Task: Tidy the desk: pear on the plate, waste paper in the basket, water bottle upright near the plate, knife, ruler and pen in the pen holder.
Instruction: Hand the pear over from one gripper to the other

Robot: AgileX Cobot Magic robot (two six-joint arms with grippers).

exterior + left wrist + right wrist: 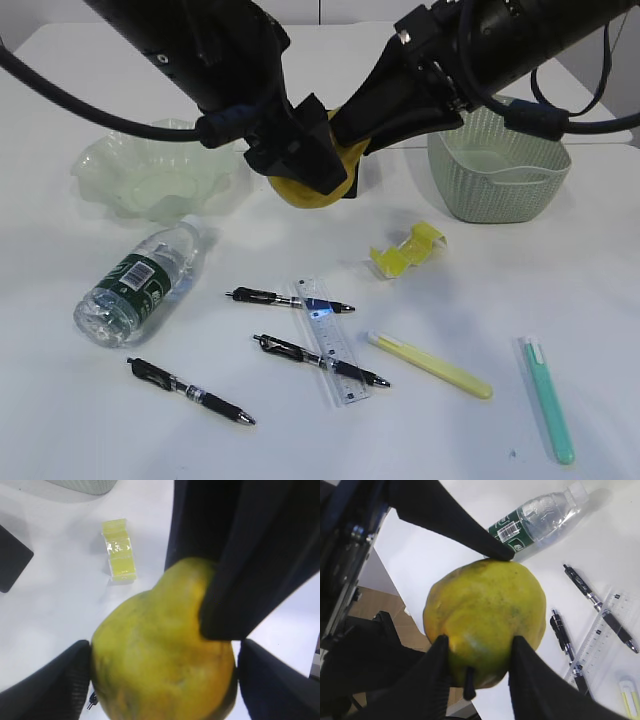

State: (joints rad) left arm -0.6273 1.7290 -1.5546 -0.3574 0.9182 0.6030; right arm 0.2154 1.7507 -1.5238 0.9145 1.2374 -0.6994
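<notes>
I see the R gripper clamped on the smooth mottled-yellow pear, w/ the L gripper spread wide around it.

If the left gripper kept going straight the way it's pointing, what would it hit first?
The pear: it already sits between the left gripper's open fingers, with the right gripper clamped on its stem end. Beyond it probably lies bare desk, though depth is unclear.

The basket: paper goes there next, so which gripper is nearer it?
Right. The right gripper sits just left of the basket, holding the pear; the left gripper is farther left, beyond the pear.
</notes>
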